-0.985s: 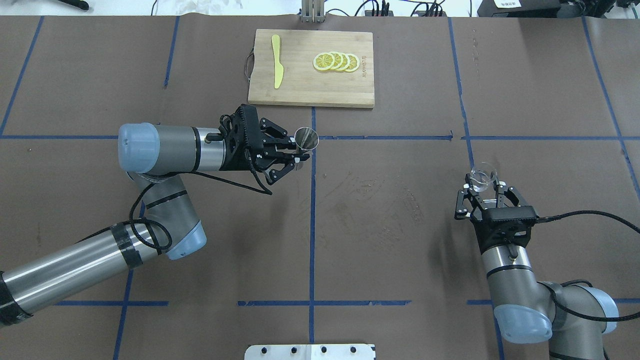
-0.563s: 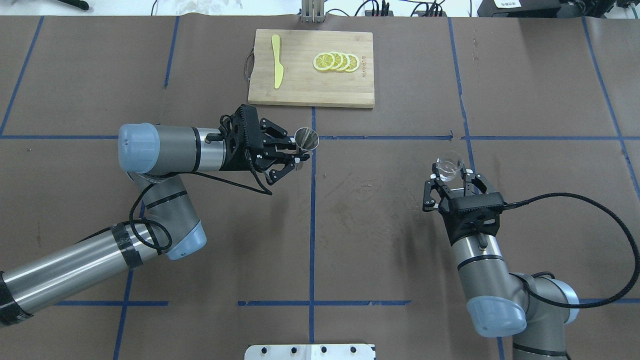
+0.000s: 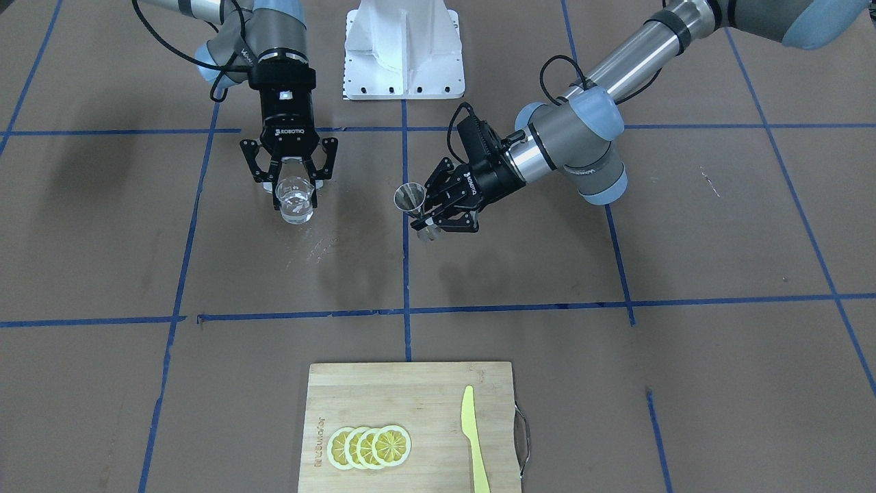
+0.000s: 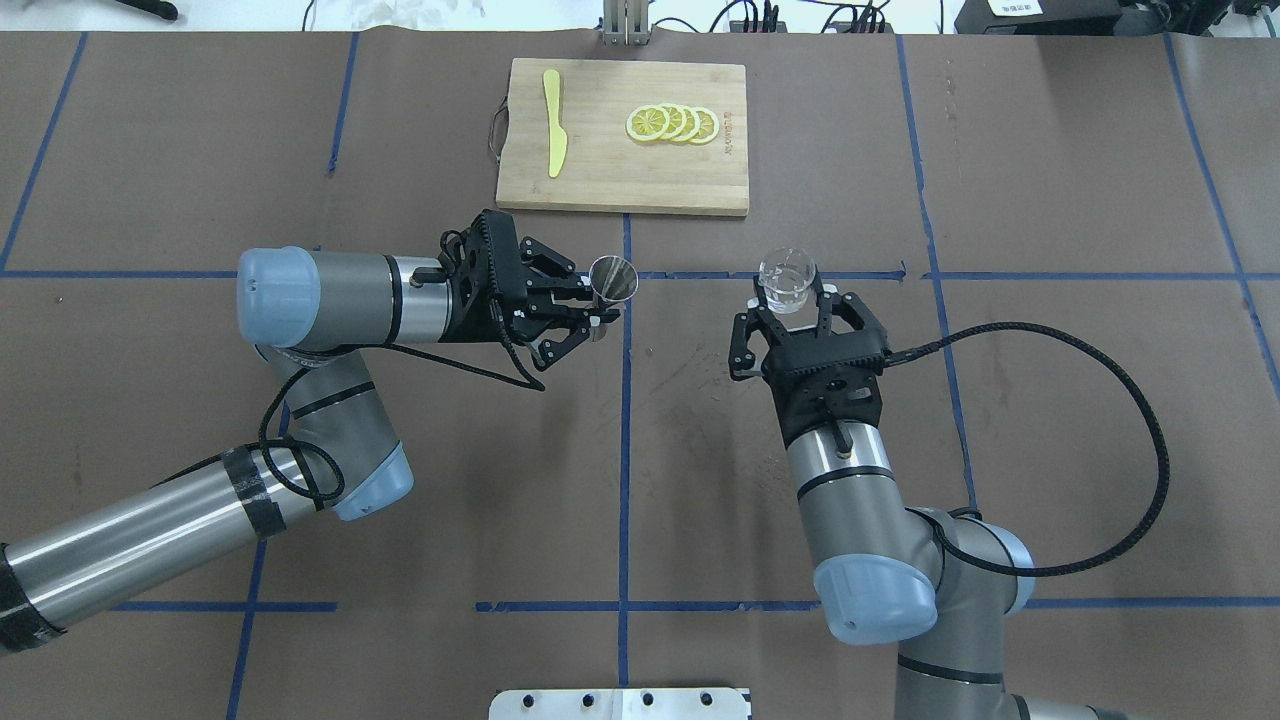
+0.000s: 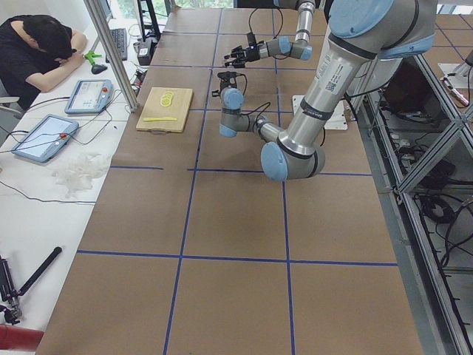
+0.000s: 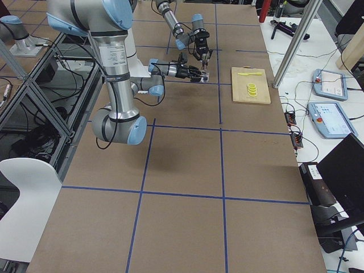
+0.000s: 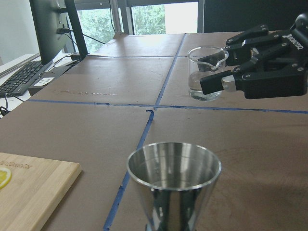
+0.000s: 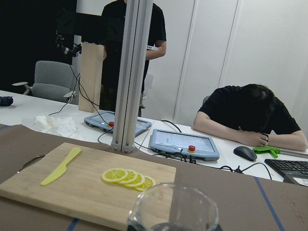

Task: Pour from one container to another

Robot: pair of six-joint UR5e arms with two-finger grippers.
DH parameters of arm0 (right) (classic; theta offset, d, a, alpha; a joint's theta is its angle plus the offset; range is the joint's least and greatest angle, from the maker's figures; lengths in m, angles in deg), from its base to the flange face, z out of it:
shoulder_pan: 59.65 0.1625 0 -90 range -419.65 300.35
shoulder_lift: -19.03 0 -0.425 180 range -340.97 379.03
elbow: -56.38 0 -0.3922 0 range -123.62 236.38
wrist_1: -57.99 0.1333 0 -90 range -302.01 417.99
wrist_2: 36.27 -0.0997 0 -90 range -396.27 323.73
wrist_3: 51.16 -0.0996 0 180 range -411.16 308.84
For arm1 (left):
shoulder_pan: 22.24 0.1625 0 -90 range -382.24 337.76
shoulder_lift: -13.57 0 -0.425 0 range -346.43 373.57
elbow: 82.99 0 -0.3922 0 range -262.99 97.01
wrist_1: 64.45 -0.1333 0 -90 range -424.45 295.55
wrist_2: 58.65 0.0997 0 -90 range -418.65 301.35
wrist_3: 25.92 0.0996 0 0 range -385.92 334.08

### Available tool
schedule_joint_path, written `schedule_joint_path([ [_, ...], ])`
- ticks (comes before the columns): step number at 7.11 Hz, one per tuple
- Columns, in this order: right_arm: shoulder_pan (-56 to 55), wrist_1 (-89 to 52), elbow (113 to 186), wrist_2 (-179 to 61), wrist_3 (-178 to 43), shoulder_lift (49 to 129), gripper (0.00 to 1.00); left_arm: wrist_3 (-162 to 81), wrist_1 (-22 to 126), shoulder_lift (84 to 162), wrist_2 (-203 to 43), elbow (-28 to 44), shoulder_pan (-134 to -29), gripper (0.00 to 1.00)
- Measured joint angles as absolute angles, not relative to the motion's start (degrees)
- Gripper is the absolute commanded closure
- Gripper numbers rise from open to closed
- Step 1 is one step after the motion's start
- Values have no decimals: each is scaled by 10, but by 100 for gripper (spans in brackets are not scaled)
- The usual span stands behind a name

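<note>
My left gripper [image 4: 597, 312] is shut on the waist of the silver jigger [image 4: 613, 278], held upright above the table near the middle blue line; its open cone [image 7: 174, 179] fills the lower left wrist view. My right gripper [image 4: 790, 300] is shut on the clear glass cup [image 4: 787, 277], upright and a hand's width to the right of the jigger. In the front view the cup [image 3: 296, 200] hangs left of the jigger [image 3: 410, 198], apart from it. The left wrist view shows the cup [image 7: 206, 72] with what looks like a little clear liquid in its bottom.
A bamboo cutting board [image 4: 620, 170] lies at the table's far middle with lemon slices [image 4: 672, 123] and a yellow plastic knife [image 4: 553, 120] on it. A white base plate [image 3: 404, 51] sits at the robot's side. One person sits and another stands beyond the far edge [image 8: 245, 115].
My right arm has carried the glass cup leftward and away from the robot, from the right side of the table to close by the jigger. The left arm and jigger have stayed put.
</note>
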State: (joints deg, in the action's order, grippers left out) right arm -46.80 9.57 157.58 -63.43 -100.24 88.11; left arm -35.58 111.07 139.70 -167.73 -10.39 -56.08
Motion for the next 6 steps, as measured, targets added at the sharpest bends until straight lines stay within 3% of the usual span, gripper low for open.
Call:
schedule_joint_path([
  [6, -444, -41, 1591, -655, -897, 806, 100, -356, 1110, 1396, -1677, -105, -561, 100],
])
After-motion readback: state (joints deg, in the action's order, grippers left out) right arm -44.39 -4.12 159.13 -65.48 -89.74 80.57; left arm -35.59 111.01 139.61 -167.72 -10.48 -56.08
